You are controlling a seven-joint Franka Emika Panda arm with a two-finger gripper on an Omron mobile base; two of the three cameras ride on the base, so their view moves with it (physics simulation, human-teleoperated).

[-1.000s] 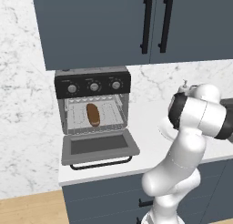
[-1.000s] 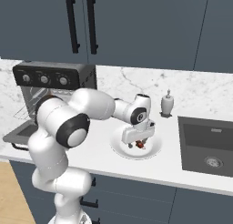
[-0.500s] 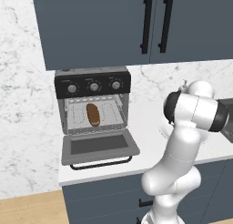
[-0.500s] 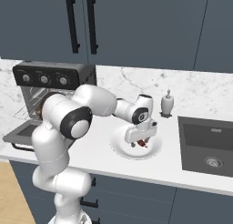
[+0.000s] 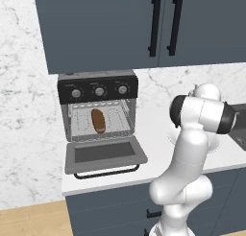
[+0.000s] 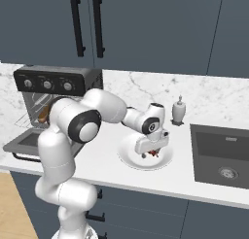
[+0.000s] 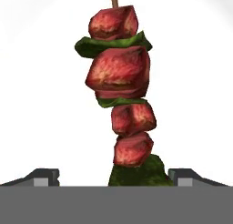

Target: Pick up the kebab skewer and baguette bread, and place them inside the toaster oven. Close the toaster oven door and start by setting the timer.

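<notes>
Reaching down over the plate (image 6: 130, 160), hand (image 6: 151, 151) fingers apart astride kebab skewer (image 7: 122, 100).

- Home kitchen, rendered/simulated look.
- Dark blue-grey upper cabinets (image 5: 144, 29) with black bar handles (image 6: 75, 25), matching base cabinets (image 6: 160, 213) under the worktop.
- White countertop (image 6: 121, 177), white marble-veined backsplash (image 6: 146, 90).
- Dark inset sink (image 6: 221, 155) with round drain at the counter's right end.
- Toaster oven (image 5: 98, 108) on the counter, three silver knobs, door (image 5: 104, 153) dropped open, baguette bread (image 5: 98, 120) on the wire rack.
- White plate (image 6: 127, 155) with a kebab skewer (image 7: 123, 95) on it; small dispenser bottle (image 6: 178, 111) by the wall.
- Light wood floor (image 5: 29, 220).
</notes>
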